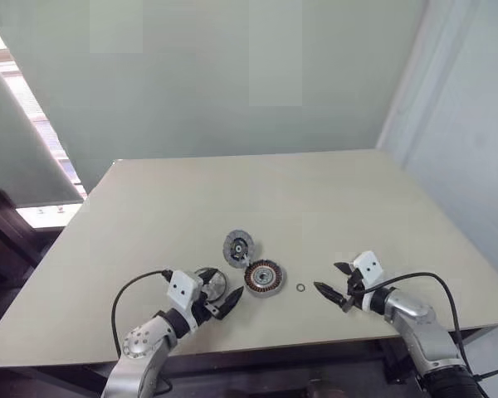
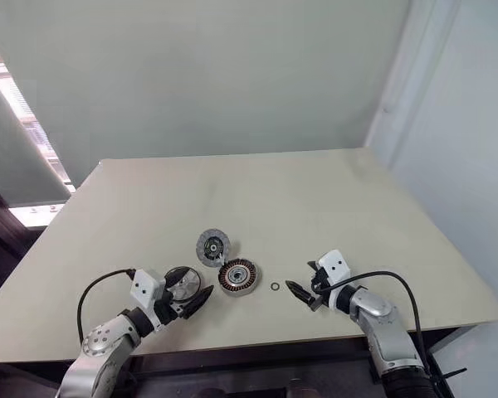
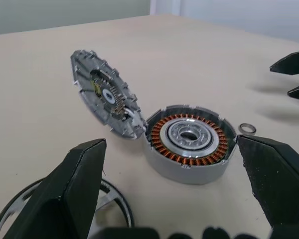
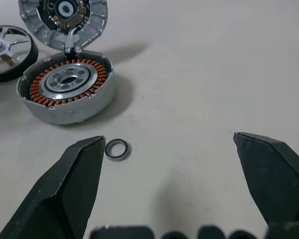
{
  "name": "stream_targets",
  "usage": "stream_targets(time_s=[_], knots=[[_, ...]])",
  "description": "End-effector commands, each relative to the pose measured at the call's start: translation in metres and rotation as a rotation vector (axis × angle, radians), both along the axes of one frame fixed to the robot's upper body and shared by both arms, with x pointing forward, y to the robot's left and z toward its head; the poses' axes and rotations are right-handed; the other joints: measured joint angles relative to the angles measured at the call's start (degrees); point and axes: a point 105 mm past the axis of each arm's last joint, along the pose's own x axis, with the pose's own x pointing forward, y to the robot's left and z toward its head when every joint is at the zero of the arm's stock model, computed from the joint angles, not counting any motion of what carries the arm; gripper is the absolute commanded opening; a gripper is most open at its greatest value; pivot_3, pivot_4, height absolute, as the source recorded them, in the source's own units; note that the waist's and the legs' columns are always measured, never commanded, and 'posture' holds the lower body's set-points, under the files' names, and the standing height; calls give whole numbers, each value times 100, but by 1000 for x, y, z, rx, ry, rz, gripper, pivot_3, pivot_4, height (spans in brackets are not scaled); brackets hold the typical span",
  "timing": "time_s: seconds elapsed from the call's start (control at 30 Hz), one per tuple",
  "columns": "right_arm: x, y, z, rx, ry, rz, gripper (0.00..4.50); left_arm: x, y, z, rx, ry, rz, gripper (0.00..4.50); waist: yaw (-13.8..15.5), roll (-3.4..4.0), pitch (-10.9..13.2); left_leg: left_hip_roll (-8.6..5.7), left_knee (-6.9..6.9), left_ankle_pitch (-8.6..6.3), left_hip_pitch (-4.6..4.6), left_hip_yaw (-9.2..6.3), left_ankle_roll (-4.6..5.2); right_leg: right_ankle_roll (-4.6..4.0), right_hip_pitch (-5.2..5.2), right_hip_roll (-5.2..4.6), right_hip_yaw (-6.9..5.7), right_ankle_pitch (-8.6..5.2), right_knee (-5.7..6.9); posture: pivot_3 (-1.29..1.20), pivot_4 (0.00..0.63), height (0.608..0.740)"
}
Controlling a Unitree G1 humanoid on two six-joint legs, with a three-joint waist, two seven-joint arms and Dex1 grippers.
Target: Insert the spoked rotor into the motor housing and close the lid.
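A: How much free space is there on the table (image 1: 332, 191)?

B: A lot. The far half of the beige top is bare, and the parts lie together near the front edge, between the two arms. On the right side a pale wall stands close beside the table edge.

A: Where is the motor housing?

B: The motor housing (image 1: 263, 276) sits about in the middle of the front part. It is a round, squat grey shell with a ring of copper-brown windings around a silvery centre. The lid (image 1: 238, 246) is just behind it, touching its rim and leaning tilted up, its inner face with a dark hub turned to the front.

A: And the spoked rotor?

B: The spoked rotor (image 1: 210, 283) lies flat, just left of the housing, directly before the left gripper (image 1: 218, 303). It seems to have a dark rim and silver spokes, but the fingers partly hide it.

A: The grippers?

B: Both are spread wide and hold nothing. The right gripper (image 1: 335, 287) is right of a small loose ring (image 1: 300, 288), not touching it.
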Motion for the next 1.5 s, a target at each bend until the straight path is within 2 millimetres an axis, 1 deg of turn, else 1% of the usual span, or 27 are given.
stream_targets(time_s=[0.03,0.13,0.33,0.43,0.53,0.73,0.83,0.93,1.17,1.3,1.5], knots=[[4,0,18,32,-61,-6,4500,2,-2,16,-12,-50,-10,4475,-1,0,0,0,0,0,0,0,0,0,0,0,0,0,0,0,0,740],[4,0,18,32,-63,-7,4500,2,-3,15,-13,-46,-11,4475,0,0,0,0,0,0,0,0,0,0,0,0,0,0,0,0,0,740],[6,6,25,63,-63,-6,4500,2,-2,22,-49,-43,-4,4475,0,0,0,1,-1,0,0,0,0,0,-1,0,0,0,0,0,0,740],[6,6,28,55,-61,-6,4500,2,-6,22,-57,-32,-35,4475,0,0,0,0,0,0,0,0,0,0,0,0,0,0,0,0,0,740],[5,6,27,46,-33,-11,4500,1,-10,22,-65,-18,-60,4475,0,0,0,0,0,0,0,0,0,0,-1,0,-1,0,0,0,0,740],[4,18,24,86,67,-2,4500,-5,-14,22,-62,4,-118,4475,-1,1,0,0,-1,0,0,0,0,-1,-2,0,0,0,0,0,0,740],[4,21,21,60,88,8,4500,-8,-15,22,-59,10,-131,4475,-1,1,1,2,0,0,0,2,0,-1,-4,0,0,0,0,0,0,740],[5,23,22,27,56,1,4500,-11,-15,22,-57,21,-144,4475,-1,1,1,2,-2,0,-1,1,0,-1,-4,0,0,0,0,0,0,740],[1,34,13,-8,91,48,4500,-18,-16,17,-43,64,-174,4475,-1,3,2,2,-2,-1,-2,1,-1,-1,-6,0,0,-1,-1,0,0,740],[2,41,1,-82,105,80,4500,-24,-19,10,-46,101,-193,4475,-5,3,2,2,-1,0,-1,2,-1,-1,-5,-1,0,-1,-1,0,0,740],[5,51,-10,-90,133,107,4500,-28,-20,4,-42,118,-199,4475,-2,4,3,3,-5,-1,-2,2,-1,-1,-10,0,-2,-1,-1,0,0,740]])
